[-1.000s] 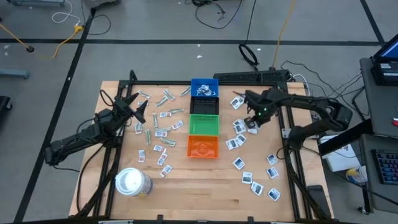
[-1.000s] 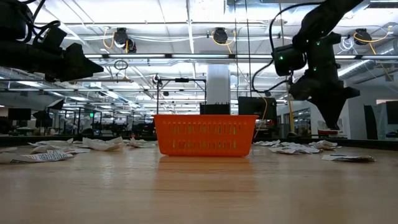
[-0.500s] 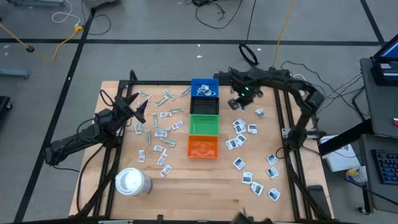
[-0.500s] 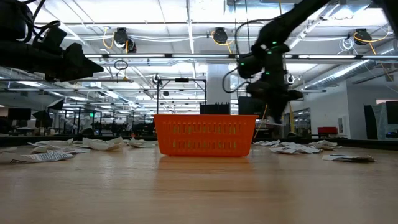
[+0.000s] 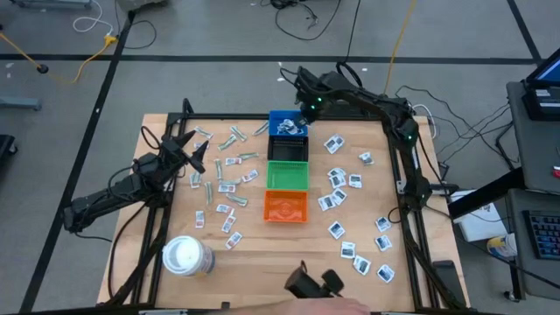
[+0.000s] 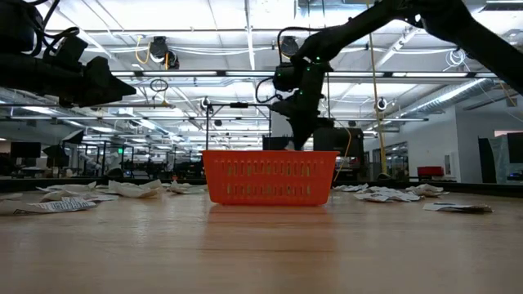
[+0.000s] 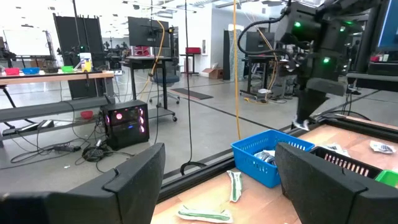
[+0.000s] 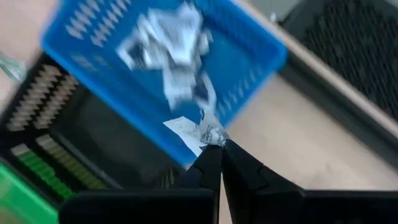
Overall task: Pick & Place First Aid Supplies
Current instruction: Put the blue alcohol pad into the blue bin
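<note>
Right now the right gripper (image 5: 304, 112) hangs over the far end of the table, just above the blue bin (image 5: 288, 123), its fingers pinched tight on a small white packet (image 8: 198, 132) with dark print. In the right wrist view the packet dangles from the fingertips (image 8: 214, 155) over the bin's near wall — the bin already has a loose heap of the same white packets (image 8: 171, 38) in it. From table height the arm reaches down behind the orange bin (image 6: 270, 175).

The three coloured bins sit in a row down the middle of the table: blue farthest, a black bin (image 5: 287, 149) next, then the green bin (image 5: 287, 174) and the orange one nearest. To their right lie scattered white squares (image 5: 337, 179) with dark-blue print, running down toward the near right corner. To their left lie the white strips (image 5: 227, 186) and slim pale green wrappers (image 5: 232, 138), spread about the wood.

The left gripper (image 5: 189, 153) waits above the left side of the table, over the strips — its fingers (image 7: 134, 180) stand wide apart with nothing between them. A large white tub (image 5: 186, 256) stands near the near left corner.
</note>
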Available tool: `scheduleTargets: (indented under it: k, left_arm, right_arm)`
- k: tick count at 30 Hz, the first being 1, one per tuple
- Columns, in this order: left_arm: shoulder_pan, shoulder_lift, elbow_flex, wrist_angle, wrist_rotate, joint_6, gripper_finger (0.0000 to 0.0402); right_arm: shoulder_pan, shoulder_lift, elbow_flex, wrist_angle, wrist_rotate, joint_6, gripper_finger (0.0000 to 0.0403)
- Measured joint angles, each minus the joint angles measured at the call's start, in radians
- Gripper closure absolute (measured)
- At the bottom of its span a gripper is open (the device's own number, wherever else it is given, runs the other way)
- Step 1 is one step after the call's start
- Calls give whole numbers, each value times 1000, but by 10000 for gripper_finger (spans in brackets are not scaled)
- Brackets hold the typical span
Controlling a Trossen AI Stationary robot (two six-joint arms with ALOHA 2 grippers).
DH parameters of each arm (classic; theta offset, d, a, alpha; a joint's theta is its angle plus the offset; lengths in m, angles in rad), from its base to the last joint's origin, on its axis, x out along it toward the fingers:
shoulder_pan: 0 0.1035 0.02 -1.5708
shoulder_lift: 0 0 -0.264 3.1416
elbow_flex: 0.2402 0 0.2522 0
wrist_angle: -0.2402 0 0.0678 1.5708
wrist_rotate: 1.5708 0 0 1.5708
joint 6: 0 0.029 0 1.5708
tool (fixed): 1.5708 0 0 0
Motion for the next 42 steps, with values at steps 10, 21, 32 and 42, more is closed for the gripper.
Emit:
scheduleTargets:
  k: [10, 21, 32, 42]
  left_arm:
    - [0, 0, 0, 0, 0, 0, 96]
    - [0, 0, 0, 0, 0, 0, 96]
    - [0, 0, 0, 0, 0, 0, 96]
    - [0, 0, 0, 0, 0, 0, 96]
  right_arm:
    - [32, 41, -19, 190, -29, -77, 390]
    - [40, 41, -24, 212, -23, -105, 301]
    - [39, -24, -24, 75, -21, 161, 251]
    - [40, -25, -29, -127, -20, 505, 266]
